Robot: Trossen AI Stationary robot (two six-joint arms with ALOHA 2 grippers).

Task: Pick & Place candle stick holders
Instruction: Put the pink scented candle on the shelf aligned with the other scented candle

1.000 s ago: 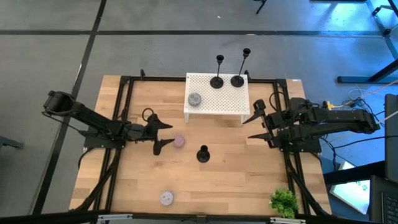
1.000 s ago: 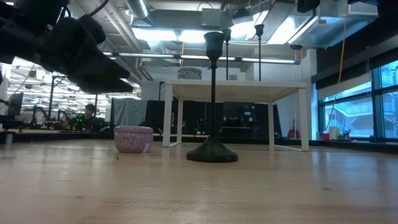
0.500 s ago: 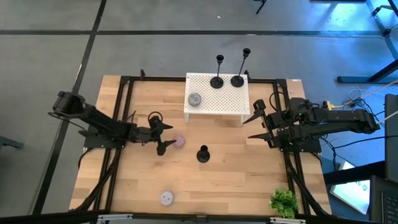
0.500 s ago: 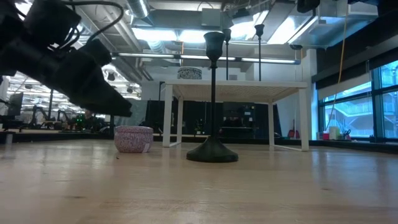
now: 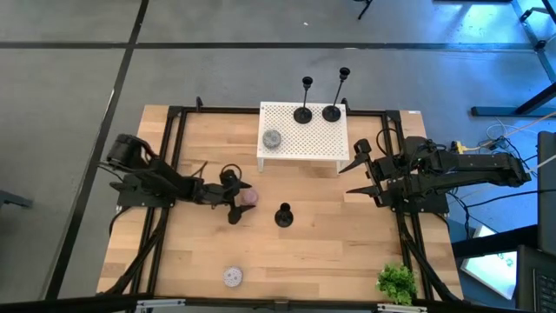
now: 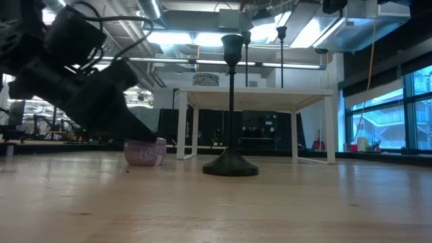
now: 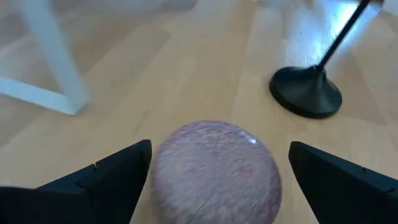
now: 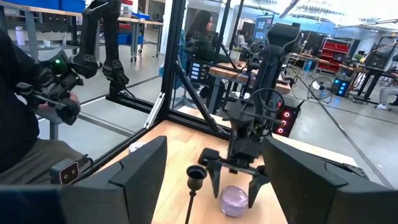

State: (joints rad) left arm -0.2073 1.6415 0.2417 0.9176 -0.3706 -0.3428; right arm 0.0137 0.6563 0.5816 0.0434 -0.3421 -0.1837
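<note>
The left claw (image 5: 238, 198) is found low over the counter (image 5: 321, 252), spread wide, with its fingers (image 7: 106, 180) set on either side of a pink speckled disc (image 5: 250, 197). Nothing is gripped; in the left wrist view a gap is seen between each finger and the disc.

One candle stick holder (image 5: 283, 216) is recorded upright on the bare counter, just beyond the pink disc on the side away from the left claw and clear of its fingers. Its round base (image 7: 306, 92) is noted near the disc but apart from it.

Two taller candle stick holders (image 5: 318, 112) are observed on the white perforated stand (image 5: 300, 139), alongside a grey disc (image 5: 272, 139). A further disc (image 5: 232, 276) lies near the counter's front edge.

The right claw (image 5: 358, 173) is held wide and empty at the counter's right side, well apart from all three holders.
</note>
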